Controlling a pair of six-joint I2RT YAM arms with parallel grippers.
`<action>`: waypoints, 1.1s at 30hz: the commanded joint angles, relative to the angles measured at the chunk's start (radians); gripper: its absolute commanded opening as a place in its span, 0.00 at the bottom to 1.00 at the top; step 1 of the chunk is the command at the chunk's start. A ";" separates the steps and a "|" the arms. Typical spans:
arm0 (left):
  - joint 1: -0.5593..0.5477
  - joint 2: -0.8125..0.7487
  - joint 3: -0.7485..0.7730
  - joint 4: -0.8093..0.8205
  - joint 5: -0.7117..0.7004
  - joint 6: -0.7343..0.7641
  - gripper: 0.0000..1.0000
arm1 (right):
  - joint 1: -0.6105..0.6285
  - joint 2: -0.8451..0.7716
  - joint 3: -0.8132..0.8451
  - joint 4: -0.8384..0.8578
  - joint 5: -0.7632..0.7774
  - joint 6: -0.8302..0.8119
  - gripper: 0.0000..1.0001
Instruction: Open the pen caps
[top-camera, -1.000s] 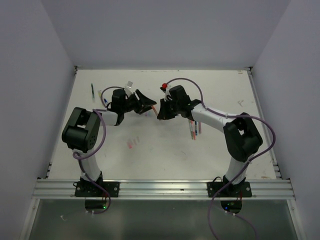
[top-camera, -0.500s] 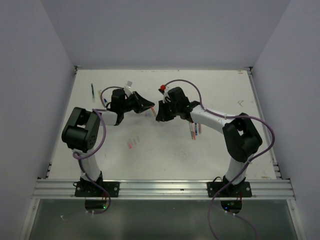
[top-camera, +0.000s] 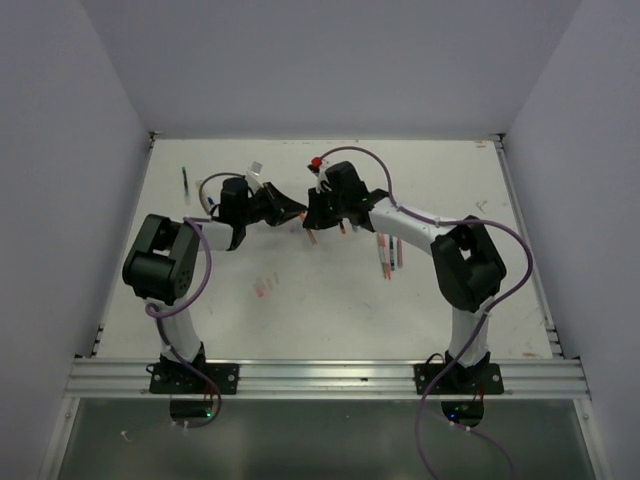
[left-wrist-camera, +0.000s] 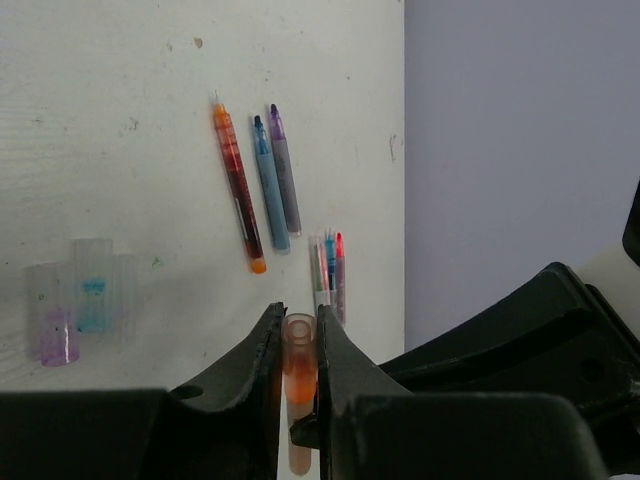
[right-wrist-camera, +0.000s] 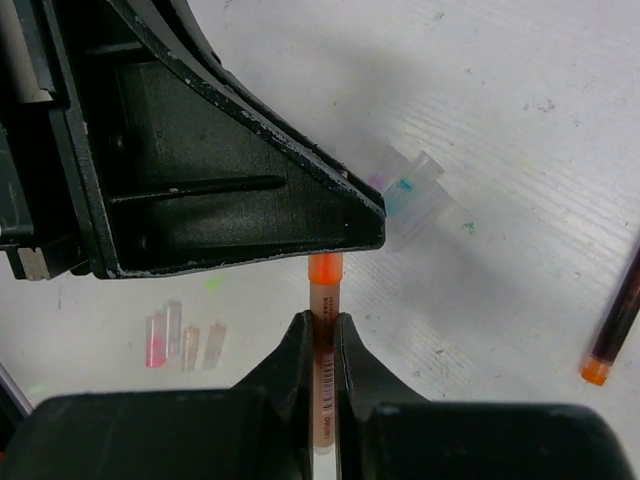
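An orange see-through pen cap (left-wrist-camera: 299, 365) stands upright between the fingers of my left gripper (left-wrist-camera: 298, 318), which is shut on it. My right gripper (right-wrist-camera: 324, 322) is shut on the barrel of the same orange pen (right-wrist-camera: 325, 285). The pen's orange end runs up under the black finger (right-wrist-camera: 250, 200) of the left gripper, which hides the cap in the right wrist view. In the top view the left gripper (top-camera: 294, 212) and the right gripper (top-camera: 312, 217) meet tip to tip over the middle of the white table (top-camera: 330, 300).
Three uncapped pens, orange (left-wrist-camera: 237, 190), blue (left-wrist-camera: 268, 185) and purple (left-wrist-camera: 285, 170), lie near a tight bunch of pens (left-wrist-camera: 328, 265). Loose clear caps (left-wrist-camera: 80, 300) lie to the left, and more caps (right-wrist-camera: 185, 343) lie apart. A single pen (top-camera: 185, 182) lies far left.
The right arm swung left and took a new hold of the pen nearer the cap. The left gripper closed from wide open onto the cap end. The two grippers now touch.
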 joint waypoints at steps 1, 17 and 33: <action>0.017 -0.034 0.018 0.071 0.052 -0.029 0.00 | 0.016 0.012 0.013 -0.018 0.009 -0.021 0.00; 0.152 -0.021 -0.054 0.323 0.062 -0.271 0.00 | 0.286 -0.084 -0.185 -0.018 0.729 -0.208 0.00; 0.171 -0.195 -0.079 0.219 -0.001 0.008 0.00 | -0.071 -0.124 -0.359 0.396 -0.373 0.223 0.00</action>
